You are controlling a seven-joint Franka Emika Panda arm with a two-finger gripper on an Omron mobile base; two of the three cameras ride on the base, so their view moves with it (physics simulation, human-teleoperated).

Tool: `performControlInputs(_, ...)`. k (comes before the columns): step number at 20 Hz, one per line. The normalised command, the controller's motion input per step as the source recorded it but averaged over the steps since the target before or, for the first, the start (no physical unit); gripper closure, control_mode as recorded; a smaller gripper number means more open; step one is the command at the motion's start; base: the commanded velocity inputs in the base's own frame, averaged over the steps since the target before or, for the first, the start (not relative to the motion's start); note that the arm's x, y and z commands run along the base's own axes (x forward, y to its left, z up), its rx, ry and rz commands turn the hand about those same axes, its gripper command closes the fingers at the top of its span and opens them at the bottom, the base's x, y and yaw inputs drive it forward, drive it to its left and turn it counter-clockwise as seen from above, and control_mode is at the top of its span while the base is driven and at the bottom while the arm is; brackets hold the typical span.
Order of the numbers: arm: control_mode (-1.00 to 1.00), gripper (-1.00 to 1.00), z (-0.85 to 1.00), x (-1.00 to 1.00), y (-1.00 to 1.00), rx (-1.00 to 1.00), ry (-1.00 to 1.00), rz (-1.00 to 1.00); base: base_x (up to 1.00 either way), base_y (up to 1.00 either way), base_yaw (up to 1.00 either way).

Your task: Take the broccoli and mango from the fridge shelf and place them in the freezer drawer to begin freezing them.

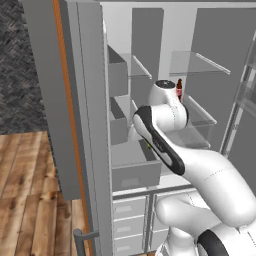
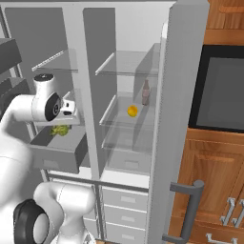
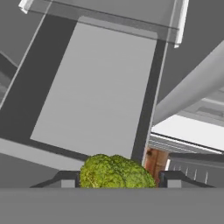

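**Broccoli's over the freezer drawer, mango next in line**

The broccoli sits right between the two dark finger tips in the hand view, at 6 o'clock of that picture, with the flat grey floor of the freezer drawer spread out beyond it. The gripper has its fingers about a floret-width apart, one on each side of the head. Whether they're actually pinching it or have just let go, can't tell from this.

In the right base view the broccoli shows as a green lump in the pulled-out freezer drawer, just under the white wrist, at roughly 9 o'clock of the frame. So the step looks like the drop-off of item one. Next move, by my guess: open up if it hasn't, lift clear of the drawer walls, then swing over to the glass shelf.

That's where the mango is, sitting near the dark bottle, around 1 o'clock from the drawer. The left base view has the bottle peeking past the arm, with the arm covering the left part of that shelf. The drawer front is clear there.
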Motion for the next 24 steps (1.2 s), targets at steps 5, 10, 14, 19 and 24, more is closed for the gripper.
performControlInputs(5, -1.0, 1.0, -0.55, 0.08, 0.02, 0.0, 0.08, 0.01, 0.0, 0.0, 0.0)
performControlInputs(10, -1.0, 1.0, -0.46, 0.1, 0.13, 0.0, 0.07, 0.0, 0.0, 0.0, 0.0)
performControlInputs(14, -1.0, 1.0, -0.38, 0.27, 0.14, 0.0, 0.1, 0.0, 0.0, 0.0, 0.0)
performControlInputs(19, -1.0, 1.0, -0.22, 0.17, 0.28, 0.0, 0.08, 0.0, 0.0, 0.0, 0.0)
performControlInputs(24, -1.0, 1.0, -0.29, 0.04, 0.34, -0.01, 0.04, 0.0, 0.0, 0.0, 0.0)
